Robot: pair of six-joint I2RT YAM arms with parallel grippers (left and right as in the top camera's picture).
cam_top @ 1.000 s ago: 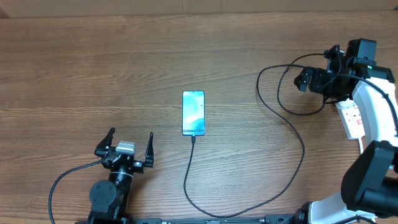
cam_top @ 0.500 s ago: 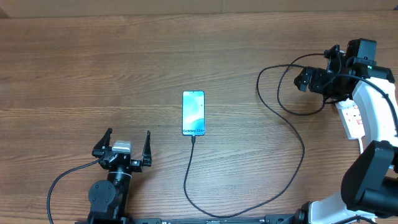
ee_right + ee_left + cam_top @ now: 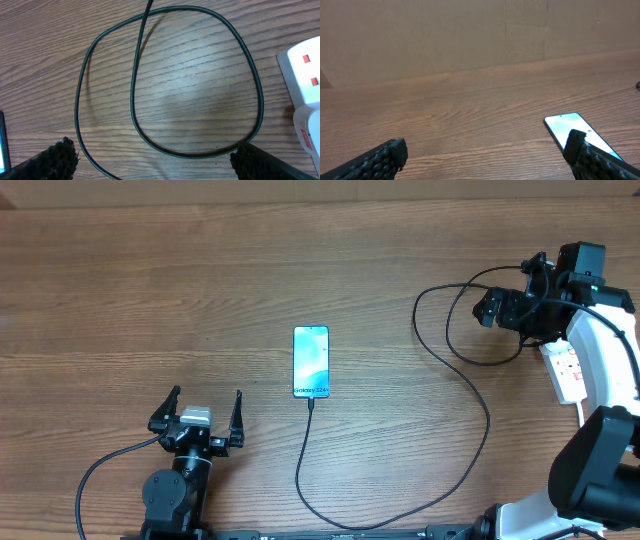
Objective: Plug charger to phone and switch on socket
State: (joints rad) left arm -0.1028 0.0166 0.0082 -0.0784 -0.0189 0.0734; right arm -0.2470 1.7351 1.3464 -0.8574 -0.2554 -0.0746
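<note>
The phone (image 3: 311, 361) lies flat mid-table with its light blue screen up; it also shows low on the right in the left wrist view (image 3: 568, 126). The black charger (image 3: 487, 418) runs from the phone's near edge, sweeps right and loops under my right gripper (image 3: 510, 305). Its tip (image 3: 311, 403) meets the phone's edge. The loop (image 3: 135, 107) fills the right wrist view. My right gripper (image 3: 154, 149) hangs open above it, holding nothing. The white socket (image 3: 566, 367) with red switches (image 3: 305, 60) lies partly under the right arm. My left gripper (image 3: 200, 412) is open and empty, left of and nearer than the phone.
A cardboard-coloured wall (image 3: 470, 35) stands along the table's far edge. The left arm's own black cable (image 3: 100, 470) trails at the near left. The right arm's white link (image 3: 605, 355) covers part of the socket.
The left gripper shifted slightly to the left, then stayed still. The right arm, phone and cable have not moved.
</note>
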